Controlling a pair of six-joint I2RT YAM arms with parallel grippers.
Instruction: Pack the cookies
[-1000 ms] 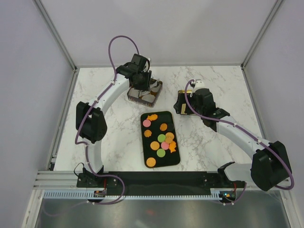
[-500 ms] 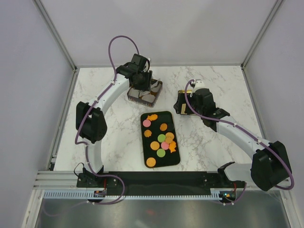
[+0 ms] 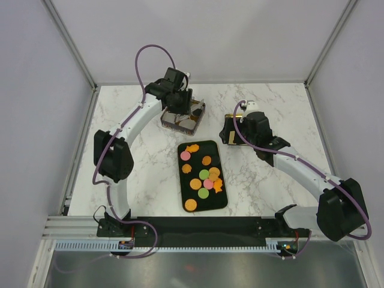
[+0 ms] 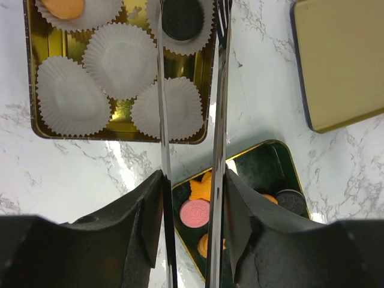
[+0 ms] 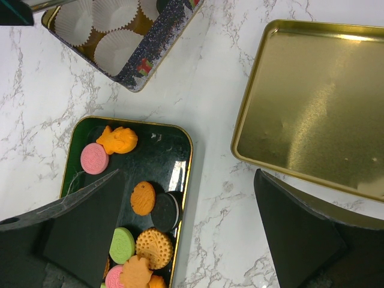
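Note:
The cookies, orange, pink, green and dark brown, lie on a black tray at mid-table. An open tin behind it holds white paper cups. In the left wrist view, one cup holds a dark brown cookie and another an orange cookie. My left gripper hangs over the tin's right side, its thin blades apart and empty. My right gripper is wide open and empty, above the marble between the tray and the lid.
A gold tin lid lies upside down right of the tin; it also shows in the right wrist view and the left wrist view. White walls ring the marble table.
The left arm has shifted very slightly over the tin. The right arm and the cookies on the tray have not moved.

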